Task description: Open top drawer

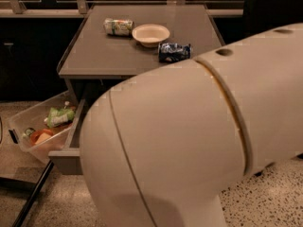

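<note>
The top drawer [71,148] of the grey cabinet stands pulled out toward me. I see only its left side wall and the left end of its grey front panel; the knob and the inside are hidden. My cream-coloured arm [199,141] fills the middle and right of the camera view and covers most of the drawer. The gripper is not in view; it is hidden behind or beyond the arm.
On the cabinet top [94,56] lie a green-white can [118,26] on its side, a cream bowl [150,34] and a dark blue can [174,52]. A clear plastic bin [38,129] with snacks sits on the floor at left. Speckled floor [265,193] lies at right.
</note>
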Robot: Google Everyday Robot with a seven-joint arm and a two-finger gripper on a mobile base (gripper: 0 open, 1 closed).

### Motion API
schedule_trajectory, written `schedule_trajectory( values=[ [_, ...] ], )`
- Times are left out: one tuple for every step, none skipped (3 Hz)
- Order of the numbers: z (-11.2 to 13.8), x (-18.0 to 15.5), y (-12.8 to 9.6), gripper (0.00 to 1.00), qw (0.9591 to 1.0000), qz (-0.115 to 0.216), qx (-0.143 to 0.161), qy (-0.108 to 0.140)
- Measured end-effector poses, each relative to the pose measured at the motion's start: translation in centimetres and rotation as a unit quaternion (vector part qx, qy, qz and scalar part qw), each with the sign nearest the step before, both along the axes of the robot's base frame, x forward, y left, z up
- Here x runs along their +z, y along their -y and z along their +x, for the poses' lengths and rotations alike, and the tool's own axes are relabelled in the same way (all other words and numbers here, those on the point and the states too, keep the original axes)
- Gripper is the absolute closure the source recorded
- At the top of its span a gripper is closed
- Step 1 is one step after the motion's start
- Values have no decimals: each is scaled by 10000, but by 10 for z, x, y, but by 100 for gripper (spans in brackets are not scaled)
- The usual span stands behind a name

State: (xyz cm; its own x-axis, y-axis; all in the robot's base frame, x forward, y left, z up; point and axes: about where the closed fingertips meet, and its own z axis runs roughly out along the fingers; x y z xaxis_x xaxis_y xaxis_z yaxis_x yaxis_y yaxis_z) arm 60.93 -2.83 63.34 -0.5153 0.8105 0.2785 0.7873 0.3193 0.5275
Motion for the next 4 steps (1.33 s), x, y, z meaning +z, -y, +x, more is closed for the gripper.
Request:
schedule_trajectory(
  values=[
    [-2,5,-3,0,9999,-5,85,94],
    [10,36,8,0,9988,-137,87,452],
    [31,87,33,0,9956,-336,-11,876],
    [45,116,41,0,9932,-438,-61,1073]
  ],
)
